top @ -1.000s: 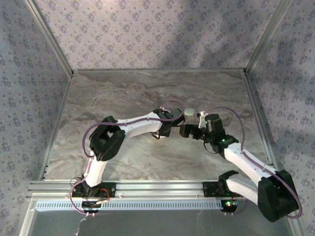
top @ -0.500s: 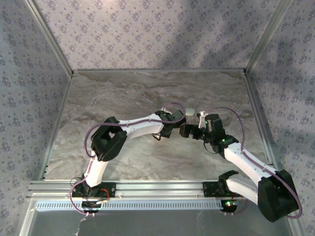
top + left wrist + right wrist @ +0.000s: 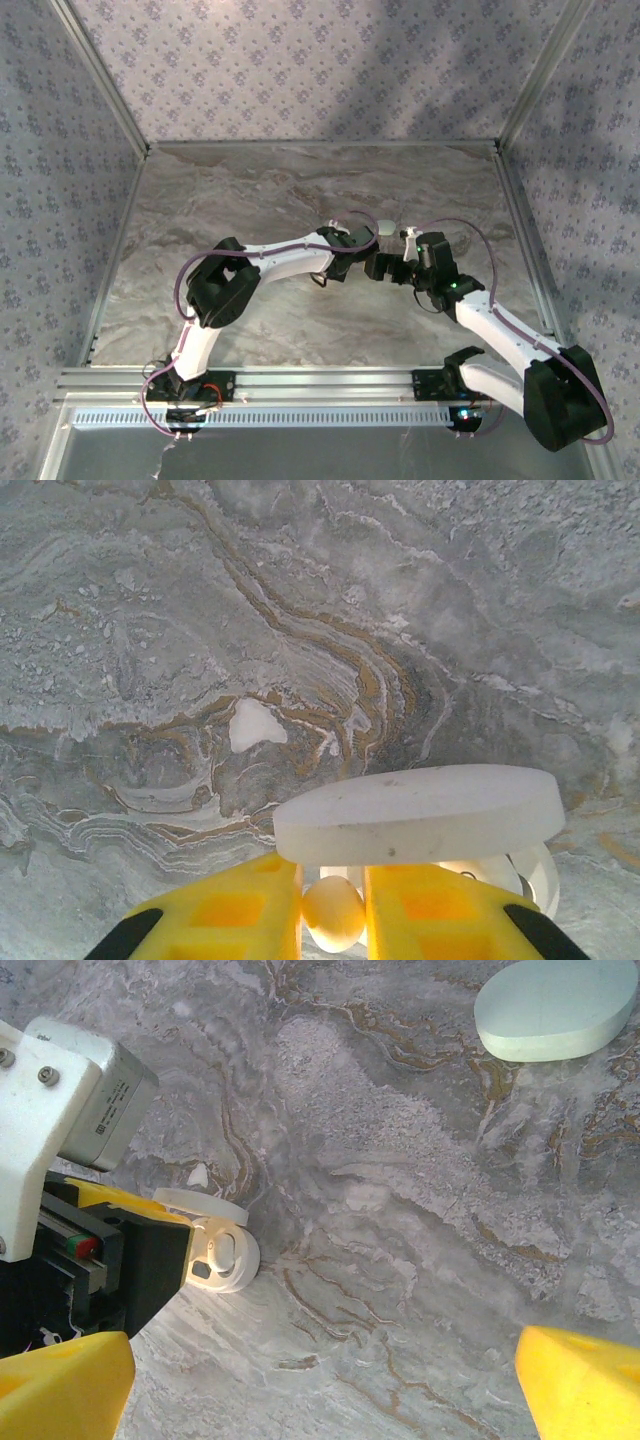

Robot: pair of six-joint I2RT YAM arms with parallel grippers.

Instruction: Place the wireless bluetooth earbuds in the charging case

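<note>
My left gripper [image 3: 333,920] is shut on a small whitish earbud [image 3: 333,910], pinched between its yellow fingers [image 3: 225,920]. Just beyond the fingertips the white charging case [image 3: 228,1256] stands open, its round lid [image 3: 420,815] raised across the left wrist view. In the right wrist view one earbud [image 3: 222,1250] sits in the case's base, with the left gripper [image 3: 150,1260] right against it. My right gripper [image 3: 320,1390] hangs open and wide to the right of the case, with nothing between its fingers. From above, both grippers meet near the table's middle, left gripper [image 3: 366,247] and right gripper [image 3: 384,266].
A pale green oval case [image 3: 555,1007] lies closed on the marble beyond my right gripper, also seen from above as a pale green oval case [image 3: 384,226]. A small white patch [image 3: 255,723] marks the table ahead of the lid. Patterned walls enclose the table [image 3: 250,190].
The left arm has dipped slightly. Both grippers keep the same state.
</note>
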